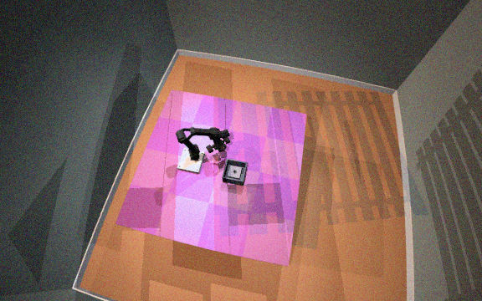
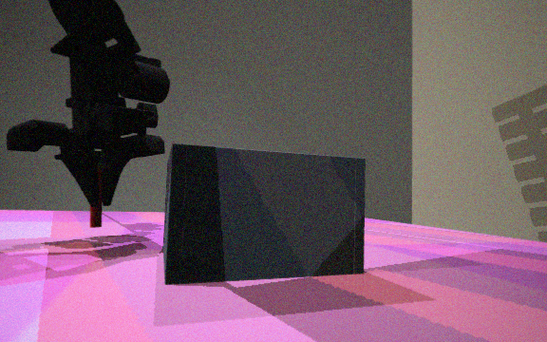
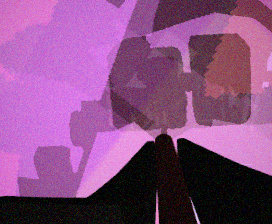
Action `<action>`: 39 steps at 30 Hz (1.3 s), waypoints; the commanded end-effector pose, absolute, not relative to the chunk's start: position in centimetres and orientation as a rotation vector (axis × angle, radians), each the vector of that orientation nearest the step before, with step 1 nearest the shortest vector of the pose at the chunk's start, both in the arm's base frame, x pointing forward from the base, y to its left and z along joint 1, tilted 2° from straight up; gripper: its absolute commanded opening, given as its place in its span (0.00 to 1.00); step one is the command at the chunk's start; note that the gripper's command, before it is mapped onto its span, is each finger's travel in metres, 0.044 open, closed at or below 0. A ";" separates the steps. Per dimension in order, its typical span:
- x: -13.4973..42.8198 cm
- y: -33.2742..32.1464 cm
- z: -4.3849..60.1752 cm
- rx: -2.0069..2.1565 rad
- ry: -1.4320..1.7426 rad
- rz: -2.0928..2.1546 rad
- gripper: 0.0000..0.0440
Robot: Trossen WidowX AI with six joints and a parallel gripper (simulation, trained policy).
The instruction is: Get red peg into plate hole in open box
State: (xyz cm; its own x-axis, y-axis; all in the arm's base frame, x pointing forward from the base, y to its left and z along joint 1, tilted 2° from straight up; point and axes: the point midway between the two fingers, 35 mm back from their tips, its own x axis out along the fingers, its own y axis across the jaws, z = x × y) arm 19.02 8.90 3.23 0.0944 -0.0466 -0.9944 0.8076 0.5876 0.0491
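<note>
In the exterior view, the gripper [image 2: 99, 201] [image 3: 165, 146] is closed on an upright red peg [image 2: 95, 216] [image 3: 166, 165], its lower end showing, beside the dark open box [image 2: 264, 214] [image 1: 228, 181]. The peg looks stiff, light, perhaps slippery; a high, centred hold should suit it.

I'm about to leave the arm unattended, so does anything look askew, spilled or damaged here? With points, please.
Nothing stands out: the black gripper [image 2: 100, 204] [image 3: 165, 146] is shut on the slim red peg [image 2: 96, 216] [image 3: 168, 170], and the dark open box [image 1: 225, 177] [image 2: 273, 218] sits flat, no damage visible.
</note>
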 end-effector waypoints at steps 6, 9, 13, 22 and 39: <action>20.9 7.5 6.7 0.652 1.249 -0.667 0.00; 21.7 7.0 8.0 0.636 1.221 -0.658 0.00; 22.7 6.2 9.7 0.620 1.186 -0.653 0.00; 25.2 3.5 12.8 0.612 1.116 -0.673 0.00; 28.6 -2.8 13.8 0.669 1.043 -0.779 0.00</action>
State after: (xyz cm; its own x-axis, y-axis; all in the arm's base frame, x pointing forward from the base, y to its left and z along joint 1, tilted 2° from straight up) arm 28.00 -1.76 13.70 0.2903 -0.2286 -0.9292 0.8124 0.5720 0.1131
